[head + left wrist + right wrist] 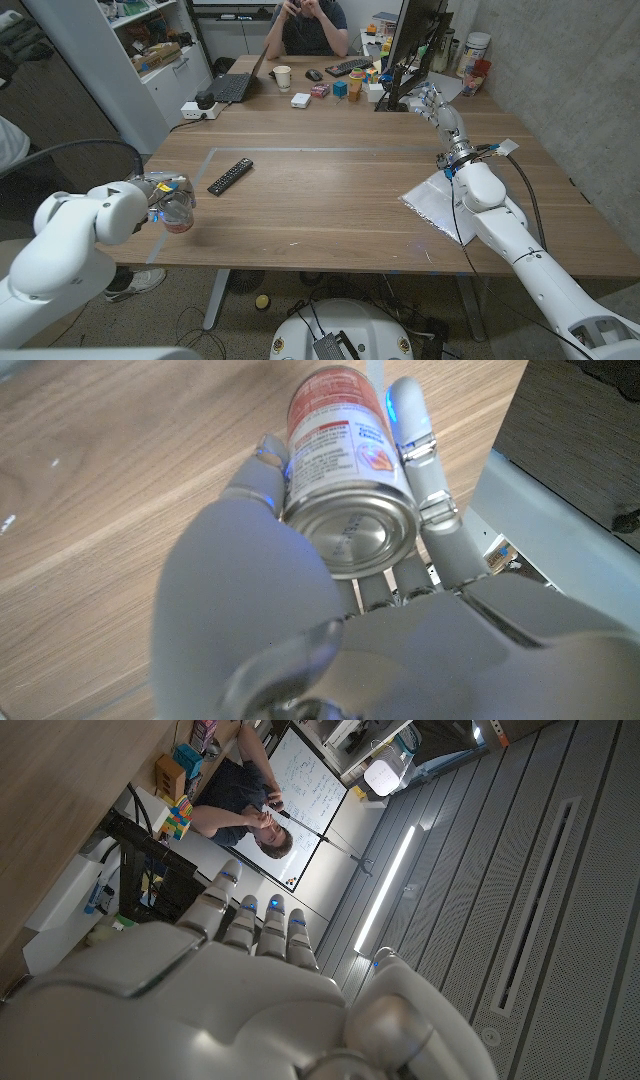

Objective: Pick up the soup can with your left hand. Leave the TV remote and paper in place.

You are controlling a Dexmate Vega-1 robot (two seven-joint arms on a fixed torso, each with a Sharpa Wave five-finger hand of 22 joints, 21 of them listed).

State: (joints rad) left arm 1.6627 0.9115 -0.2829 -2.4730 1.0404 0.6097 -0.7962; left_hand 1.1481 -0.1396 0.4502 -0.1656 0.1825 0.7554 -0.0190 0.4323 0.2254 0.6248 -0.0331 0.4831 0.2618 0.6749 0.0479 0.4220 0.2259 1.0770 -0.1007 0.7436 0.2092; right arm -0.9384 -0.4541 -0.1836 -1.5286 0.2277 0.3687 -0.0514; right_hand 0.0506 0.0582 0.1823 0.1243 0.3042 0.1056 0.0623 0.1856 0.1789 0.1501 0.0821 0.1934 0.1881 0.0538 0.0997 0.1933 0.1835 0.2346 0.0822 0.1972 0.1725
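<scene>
The left robot hand (300,590) wraps its fingers around the soup can (345,480), gripping it above the table (330,190).

A wooden desk (330,190) fills the middle. At twelve o'clock a person (312,25) sits behind a laptop (232,86). A white shelf unit (160,55) stands at ten o'clock; a grey wall (560,70) runs along at two o'clock.

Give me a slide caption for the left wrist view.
Left hand grips the soup can above the wooden table, the can's metal end facing the camera.
</scene>
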